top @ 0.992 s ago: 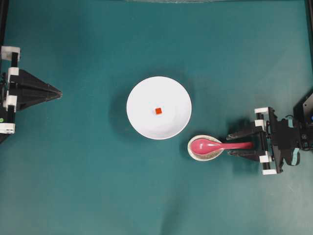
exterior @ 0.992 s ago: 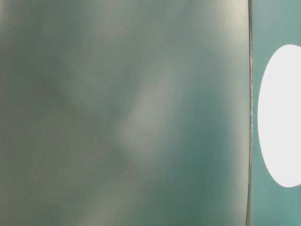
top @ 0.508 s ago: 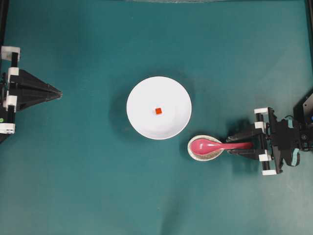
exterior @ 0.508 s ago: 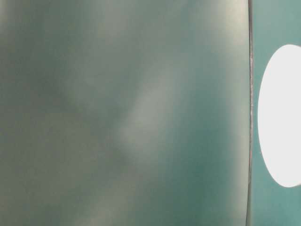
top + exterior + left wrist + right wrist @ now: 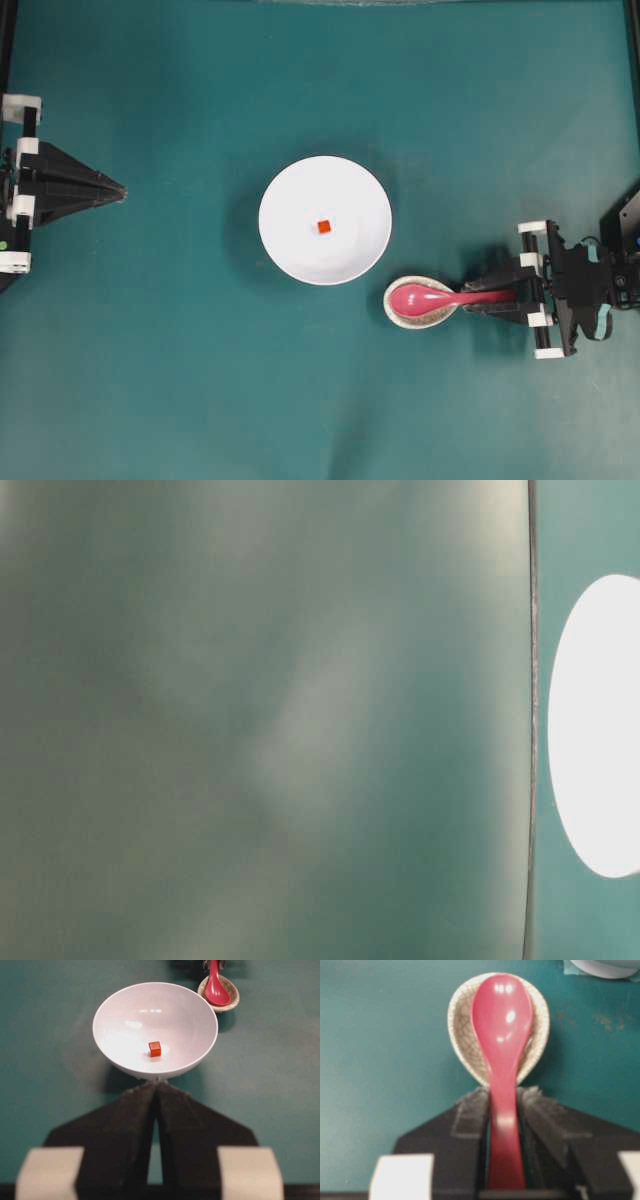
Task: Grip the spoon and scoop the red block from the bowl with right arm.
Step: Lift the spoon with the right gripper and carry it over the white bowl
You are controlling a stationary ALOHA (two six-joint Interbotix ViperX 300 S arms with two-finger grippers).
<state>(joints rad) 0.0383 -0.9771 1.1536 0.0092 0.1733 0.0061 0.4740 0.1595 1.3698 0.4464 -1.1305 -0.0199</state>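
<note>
The magenta-pink spoon [image 5: 447, 296] is seen lying with its oval scoop cradled in a small oval crackle-patterned dish [image 5: 420, 302], just beside the lower right rim of the large white bowl [image 5: 325, 220] in the overhead view. The straight handle is extended away from the bowl, toward the right arm's gripper [image 5: 492, 292]. In the right wrist view the handle of the spoon [image 5: 503, 1060] is pressed on both sides by the gripper's padded fingers [image 5: 470, 1115], so the jaws are clenched on the handle (no gap is visible between pads and plastic). The scoop is shown resting face up inside the crackle dish [image 5: 460, 1020], with highlights on its glossy surface.

The red block [image 5: 323, 227] is found near the middle of the bowl's floor, well apart from the spoon. From the left wrist view the same tiny cube [image 5: 155, 1049] is seen sitting alone in the bowl [image 5: 115, 1015], with the spoon [image 5: 216, 987] and its dish [image 5: 233, 1001] beyond the far rim.

The left gripper [image 5: 118, 188] is parked at the left edge of the teal table [image 5: 180, 380], well apart from the bowl; its two black fingers [image 5: 130, 1130] are brought together to a point, with the jaws closed on nothing.

The table-level view is almost wholly blurred, and only a white oval shape at its right edge can be made out.
</note>
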